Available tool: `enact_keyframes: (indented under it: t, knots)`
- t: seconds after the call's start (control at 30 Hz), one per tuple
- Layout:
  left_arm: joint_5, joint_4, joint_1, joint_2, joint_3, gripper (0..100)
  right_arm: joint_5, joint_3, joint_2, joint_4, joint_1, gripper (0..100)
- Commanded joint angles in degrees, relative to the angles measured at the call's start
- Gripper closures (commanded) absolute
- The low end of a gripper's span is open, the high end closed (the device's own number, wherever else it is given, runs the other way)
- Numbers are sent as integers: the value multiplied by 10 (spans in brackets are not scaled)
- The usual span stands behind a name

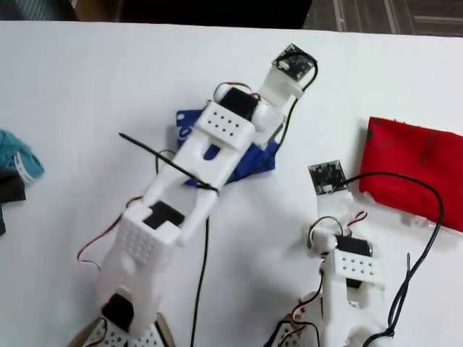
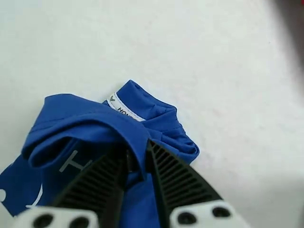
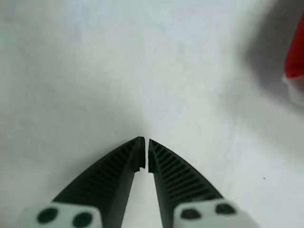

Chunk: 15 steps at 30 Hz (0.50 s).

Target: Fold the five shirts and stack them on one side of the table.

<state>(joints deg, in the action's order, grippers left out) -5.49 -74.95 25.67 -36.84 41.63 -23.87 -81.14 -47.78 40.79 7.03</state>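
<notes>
Blue shirt (image 2: 85, 123) is being pinched between the fingers of the left gripper (image 2: 137, 152), closed on a raised fold, the rest lying crumpled around them on the white table (image 1: 87, 87). The right gripper (image 3: 142, 145) is hovering with fingers together, gripping nothing, the red shirt (image 1: 412, 170) lying flat nearby, apart from them.

high: fixed above, faces down on the whole table (image 1: 65, 94), far | left wrist: close, down past left gripper (image 2: 137, 148) onto blue shirt (image 2: 85, 118) | right wrist: close, past right gripper (image 3: 145, 142) onto table, red shirt (image 3: 295, 52) at edge | shared: both shirts with high
</notes>
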Motion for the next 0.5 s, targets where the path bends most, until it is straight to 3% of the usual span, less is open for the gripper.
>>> enact_keyframes:
  t: [0.0,0.1,0.27,0.47]
  knots:
    - [-9,11,5,6,8,972,-1,-3,-18,-9,5,975]
    - [-41,9,5,8,8,924,-1,-3,-18,-9,5,975]
    - [-62,-18,-10,17,48,725,-1,-3,-18,-9,5,975]
    - [-57,-86,-67,17,187,732,-1,-3,-18,-9,5,975]
